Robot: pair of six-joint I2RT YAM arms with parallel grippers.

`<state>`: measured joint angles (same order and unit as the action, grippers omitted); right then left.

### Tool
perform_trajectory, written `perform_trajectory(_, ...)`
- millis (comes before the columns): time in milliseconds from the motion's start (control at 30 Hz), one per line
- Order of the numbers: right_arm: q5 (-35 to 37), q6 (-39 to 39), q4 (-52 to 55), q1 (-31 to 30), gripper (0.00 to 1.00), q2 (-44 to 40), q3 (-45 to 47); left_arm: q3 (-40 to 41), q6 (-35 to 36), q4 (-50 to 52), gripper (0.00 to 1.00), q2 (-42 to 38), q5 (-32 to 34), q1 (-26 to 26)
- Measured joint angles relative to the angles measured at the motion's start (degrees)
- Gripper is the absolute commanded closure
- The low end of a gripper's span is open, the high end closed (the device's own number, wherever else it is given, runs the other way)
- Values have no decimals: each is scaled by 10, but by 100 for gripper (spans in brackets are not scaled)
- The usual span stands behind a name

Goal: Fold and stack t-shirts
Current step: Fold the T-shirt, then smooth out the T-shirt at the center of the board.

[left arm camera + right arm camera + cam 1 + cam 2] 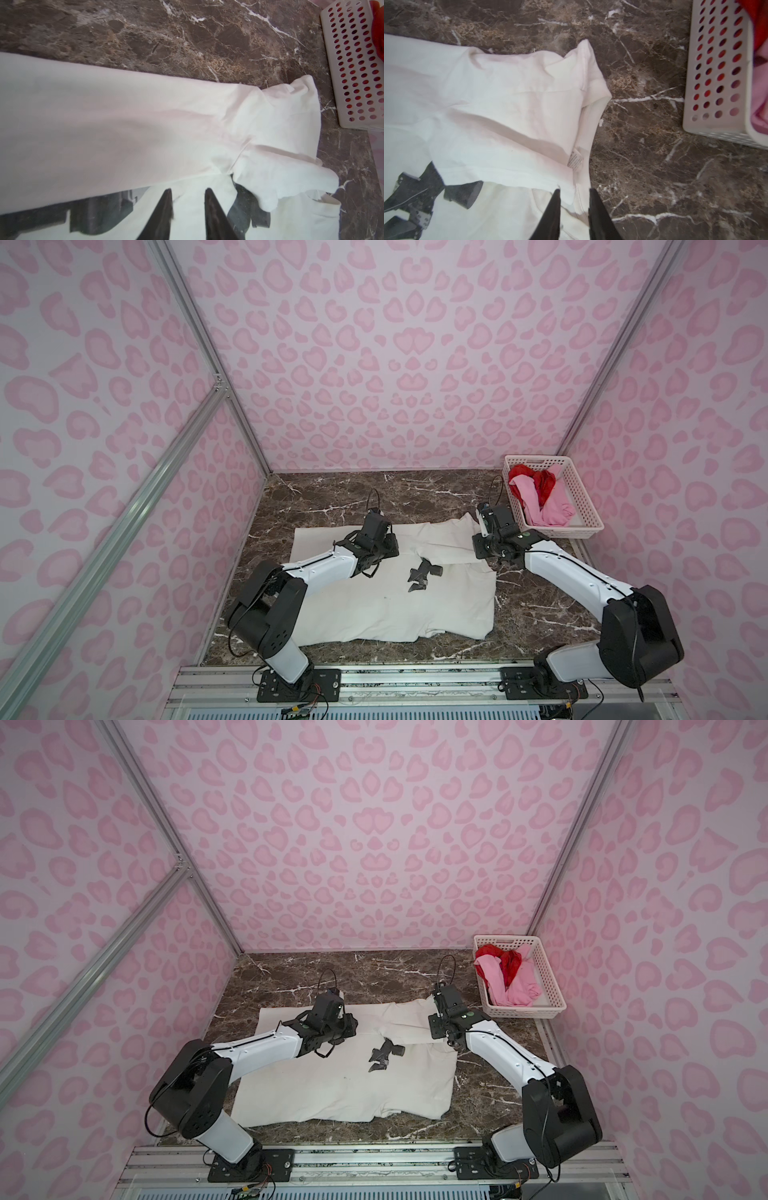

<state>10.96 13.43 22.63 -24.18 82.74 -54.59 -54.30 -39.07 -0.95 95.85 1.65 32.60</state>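
The off-white cotton t-shirt with the black graphic print [374, 605] lies spread on the dark brown marble counter [332, 493] between the two arms. Its long axis runs side to side across the robot's front. The far strip is turned over toward the robot, so a doubled band runs along the back, and its free edge partly covers the print.

The left tool [188, 190] hangs over that free edge, about midway along the band and close by the print. Its black fingers are a little apart with nothing pinched; only cloth shows below the gap. The right tool [574, 190] is at the shirt's right-hand end, likewise parted. It sits over the spot where the band's corner meets the side hem, with bare counter just past its outer finger. Whether either tool's tips touch the fabric I cannot tell.

To my eye both tools sit on the same fold line, so the shirt lies leftward from the right tool and stretches both ways from the left one. If an end comes across next, the right arm is already at it.

The light pink t-shirt [552, 510] and the bright red t-shirt [544, 485] lie bundled in the white perforated plastic basket [557, 536] at the far right corner, nearer the right arm.
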Motion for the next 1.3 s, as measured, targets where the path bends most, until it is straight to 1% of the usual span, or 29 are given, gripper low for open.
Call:
perform_trajectory(100,1,1,-22,14,75,41,-14,-20,-2,-5,69,26,4,0)
perform_trajectory(267,-12,-1,-63,31,75,141,-55,-71,7,-2,67,52,20,-9)
perform_trajectory(433,-27,-10,-92,63,76,225,-104,-82,22,-2,67,60,28,-44)
perform_trajectory(667,-49,-17,-107,89,76,272,-149,-75,35,-2,67,65,30,-83)
perform_trajectory(900,-68,-31,-108,95,77,307,-203,-74,45,-3,67,94,23,-99)
perform_trajectory(1100,-80,-32,-103,104,78,339,-216,-75,45,-4,68,116,11,-104)
perform_trajectory(1133,-82,-32,-103,105,80,341,-216,-76,45,-4,68,117,8,-105)
perform_trajectory(1233,-91,-32,-103,111,98,345,-216,-78,45,-5,68,123,5,-108)
perform_trajectory(1267,-93,-32,-104,114,100,346,-217,-79,45,-5,68,124,4,-109)
perform_trajectory(1300,-94,-31,-105,117,100,349,-220,-79,45,-6,68,125,4,-110)
